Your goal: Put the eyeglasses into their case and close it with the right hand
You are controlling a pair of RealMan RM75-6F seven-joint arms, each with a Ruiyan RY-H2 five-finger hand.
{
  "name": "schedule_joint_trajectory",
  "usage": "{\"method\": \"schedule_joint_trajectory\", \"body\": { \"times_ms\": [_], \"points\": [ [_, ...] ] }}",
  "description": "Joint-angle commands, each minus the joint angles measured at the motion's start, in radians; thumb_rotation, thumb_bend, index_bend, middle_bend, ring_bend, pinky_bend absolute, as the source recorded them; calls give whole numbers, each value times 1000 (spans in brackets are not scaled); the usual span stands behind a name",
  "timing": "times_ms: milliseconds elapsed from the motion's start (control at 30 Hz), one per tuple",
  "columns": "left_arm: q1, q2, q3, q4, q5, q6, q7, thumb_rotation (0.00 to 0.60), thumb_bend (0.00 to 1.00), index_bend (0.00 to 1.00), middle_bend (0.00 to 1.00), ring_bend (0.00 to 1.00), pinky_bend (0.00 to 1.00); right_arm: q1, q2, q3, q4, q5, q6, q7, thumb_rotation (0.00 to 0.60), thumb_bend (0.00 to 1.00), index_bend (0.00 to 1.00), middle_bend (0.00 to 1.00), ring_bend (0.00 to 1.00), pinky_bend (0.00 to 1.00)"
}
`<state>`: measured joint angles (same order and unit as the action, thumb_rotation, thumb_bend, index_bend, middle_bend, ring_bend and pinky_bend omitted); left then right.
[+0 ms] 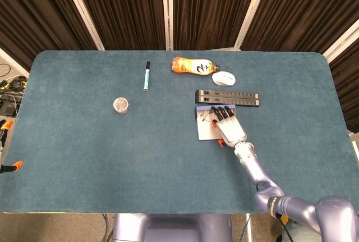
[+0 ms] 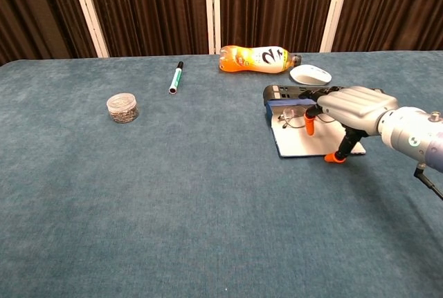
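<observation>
The eyeglasses case [image 1: 205,133] lies open right of the table's centre, a blue case with a pale inner flap [image 2: 301,144] spread toward me. The thin-framed eyeglasses [image 1: 206,118] rest at its far left end, by the blue tray part [image 2: 273,110]. My right hand [image 1: 228,126] rests flat on the case, palm down and fingers spread, their tips just right of the eyeglasses [image 2: 291,117]. In the chest view the right hand [image 2: 349,106] has its orange-tipped thumb hanging down apart from the other fingers, with nothing held. The left hand shows at the left edge of the head view.
A black power strip [image 1: 228,97] lies just behind the case. Farther back are a white mouse [image 1: 224,78] and an orange bottle [image 1: 192,66] on its side. A marker [image 1: 146,76] and a small round jar [image 1: 121,105] sit to the left.
</observation>
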<state>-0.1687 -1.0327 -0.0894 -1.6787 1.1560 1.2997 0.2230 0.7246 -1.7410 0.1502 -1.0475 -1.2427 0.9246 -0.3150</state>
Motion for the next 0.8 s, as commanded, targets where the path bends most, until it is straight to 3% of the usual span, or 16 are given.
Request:
{"method": "schedule_joint_trajectory", "body": {
  "times_ms": [33,633,800],
  "points": [
    [0,0,0,1,0,-1,-1,600,0,0,0,0,0,2,-1,6,1,-1,2,1,600,440,445,0,0,0],
    [-2,-3,0,3,-5,-4,5,600,0,0,0,0,0,15,-34,32,70,29,-17,-2,600,448,459,0,0,0],
    [-1,-1,0,1,-3,-1,2,600,0,0,0,0,0,3,-28,23,72,-6,19,36,600,449,573,7,0,0]
  ]
}}
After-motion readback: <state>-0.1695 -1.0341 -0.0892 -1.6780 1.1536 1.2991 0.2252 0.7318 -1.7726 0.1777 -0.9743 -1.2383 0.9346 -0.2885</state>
